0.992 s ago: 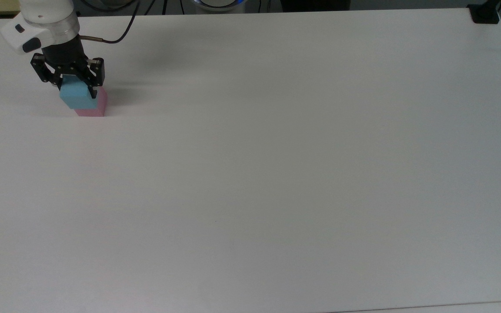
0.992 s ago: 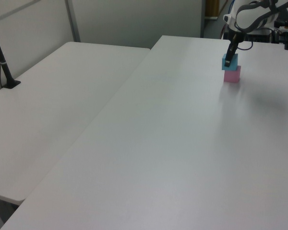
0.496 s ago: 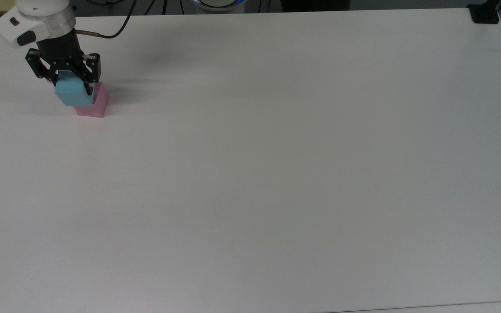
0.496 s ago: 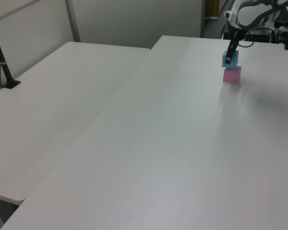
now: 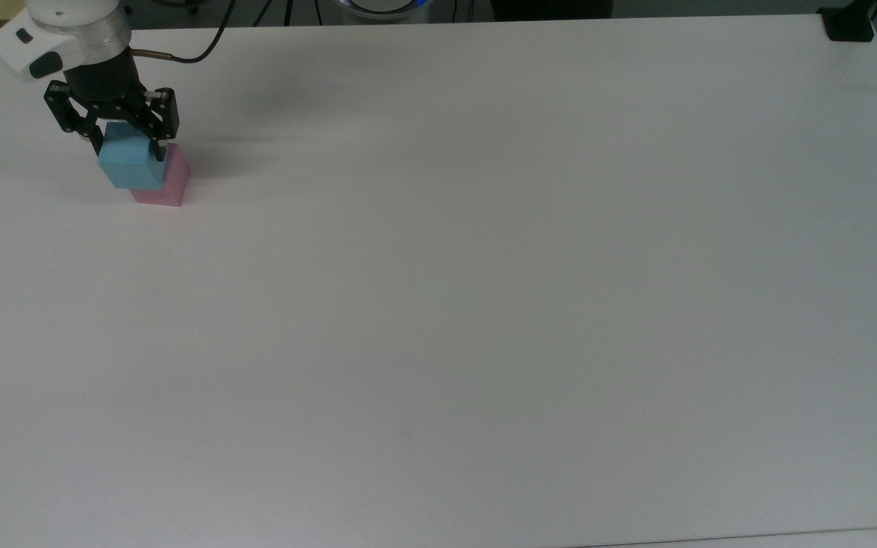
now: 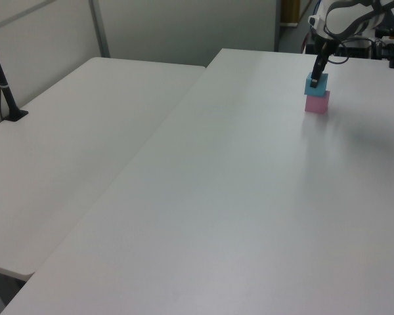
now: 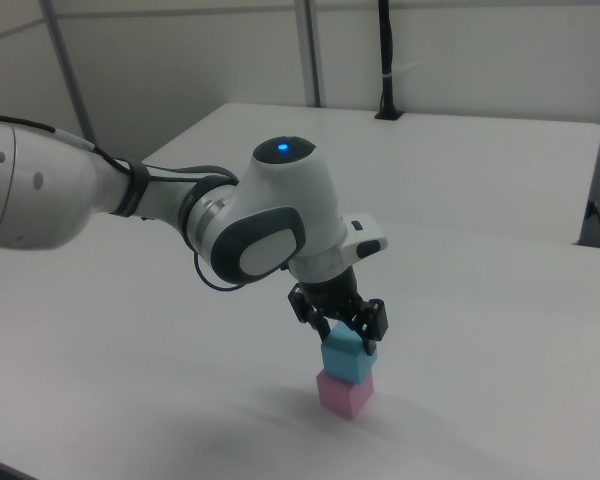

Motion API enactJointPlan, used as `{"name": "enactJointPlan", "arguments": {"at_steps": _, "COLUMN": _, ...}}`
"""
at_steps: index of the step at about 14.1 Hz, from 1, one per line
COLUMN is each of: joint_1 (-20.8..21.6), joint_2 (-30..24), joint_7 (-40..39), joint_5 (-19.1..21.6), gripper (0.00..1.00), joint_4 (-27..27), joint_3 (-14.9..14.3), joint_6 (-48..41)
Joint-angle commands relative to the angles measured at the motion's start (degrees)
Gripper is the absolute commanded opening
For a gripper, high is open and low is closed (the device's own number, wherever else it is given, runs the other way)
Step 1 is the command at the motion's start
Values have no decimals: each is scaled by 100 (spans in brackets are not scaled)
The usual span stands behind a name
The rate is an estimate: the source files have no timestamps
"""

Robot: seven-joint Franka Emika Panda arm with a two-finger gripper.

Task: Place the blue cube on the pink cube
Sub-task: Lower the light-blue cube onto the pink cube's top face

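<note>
My gripper (image 5: pixel 125 149) hangs over the far corner of the white table (image 5: pixel 484 304), near the top view's upper left, close to both the back edge and the left edge. From there the tabletop runs broad and bare toward the top view's right and bottom, so nearly all the open room lies that way. In the left view a second white table (image 6: pixel 72 131) stands beside mine, on the left view's left.

I count two cubes, one of each colour. The blue cube (image 7: pixel 346 359) sits on top of the pink cube (image 7: pixel 343 394), a little offset, and the pink cube rests on the table. My fingers (image 7: pixel 370 340) flank the blue cube's upper part on two sides, spread about its width; I cannot tell whether they press on it or stand just off its faces.
</note>
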Motion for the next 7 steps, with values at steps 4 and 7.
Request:
{"name": "enactJointPlan", "arguments": {"at_steps": 4, "joint_1": 90, "joint_2": -172, "joint_7": -33, "joint_5": -83, "gripper": 100, "joint_4": -63, "joint_3": -52, "joint_6": -264}}
{"name": "enactJointPlan", "arguments": {"at_steps": 7, "joint_1": 186, "joint_2": -260, "joint_7": 159, "joint_5": -83, "gripper": 100, "joint_4": 444, "joint_3": 9, "joint_6": -886}}
